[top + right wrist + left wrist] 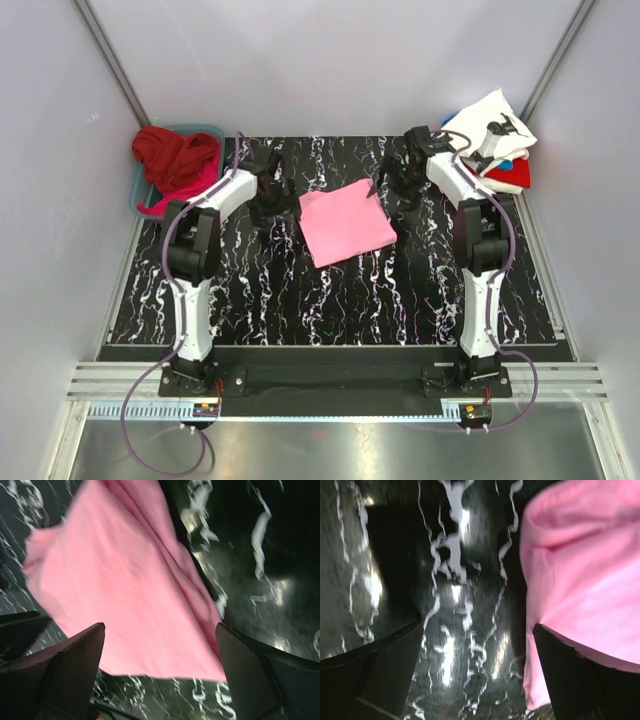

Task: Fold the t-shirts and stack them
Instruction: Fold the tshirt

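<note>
A light pink t-shirt (345, 224) lies folded into a rough square on the black marbled mat, at the middle back. My left gripper (272, 208) is open and empty just left of it; the left wrist view shows the shirt's edge (585, 580) beside the right finger. My right gripper (388, 185) is open and empty at the shirt's far right corner; the right wrist view shows the shirt (125, 590) between and beyond the fingers. Dark red and magenta shirts (180, 160) are heaped in a bin. A stack of folded shirts, white with black print on top (497, 130), lies at the back right.
The teal bin (140, 192) stands on the mat's back left corner. The stack at the back right shows blue and red layers (512, 172) under the white one. Grey walls close in both sides and the back. The mat (330, 300) has a raised front edge.
</note>
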Available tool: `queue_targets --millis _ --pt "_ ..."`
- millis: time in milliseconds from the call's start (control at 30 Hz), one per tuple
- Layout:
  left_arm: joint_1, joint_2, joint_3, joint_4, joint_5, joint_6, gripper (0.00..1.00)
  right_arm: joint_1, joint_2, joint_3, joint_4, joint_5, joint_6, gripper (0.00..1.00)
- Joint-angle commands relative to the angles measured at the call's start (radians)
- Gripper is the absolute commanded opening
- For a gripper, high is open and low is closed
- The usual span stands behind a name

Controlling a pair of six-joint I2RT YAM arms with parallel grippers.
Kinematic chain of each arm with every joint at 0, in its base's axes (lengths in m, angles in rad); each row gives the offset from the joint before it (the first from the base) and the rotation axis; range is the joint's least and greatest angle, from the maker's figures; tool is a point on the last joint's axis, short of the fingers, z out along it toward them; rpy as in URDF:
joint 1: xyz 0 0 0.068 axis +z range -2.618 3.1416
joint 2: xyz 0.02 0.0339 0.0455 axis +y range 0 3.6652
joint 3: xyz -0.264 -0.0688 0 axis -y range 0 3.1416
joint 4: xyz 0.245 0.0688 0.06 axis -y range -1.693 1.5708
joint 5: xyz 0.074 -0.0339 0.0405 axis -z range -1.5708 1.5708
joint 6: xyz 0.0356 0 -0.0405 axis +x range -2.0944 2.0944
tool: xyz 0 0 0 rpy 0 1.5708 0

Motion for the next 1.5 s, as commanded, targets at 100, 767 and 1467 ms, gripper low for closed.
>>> queue_targets --millis 100,767,1467 --pt "-0.015 -0.277 -0.186 0.132 0.025 -0.009 0.99 -0.035 -0.274 -0.318 0.197 0.011 -0.019 0.97" --pt "-0.124 -0.340 -0.602 0.551 0.165 -0.134 0.96 0.097 -0.411 -0.879 0.502 -0.092 0.102 0.54" --pt "-0.185 -0.415 -0.774 0.646 0.125 -0.208 0.84 0.137 -0.388 -0.838 0.482 0.025 0.159 0.56"
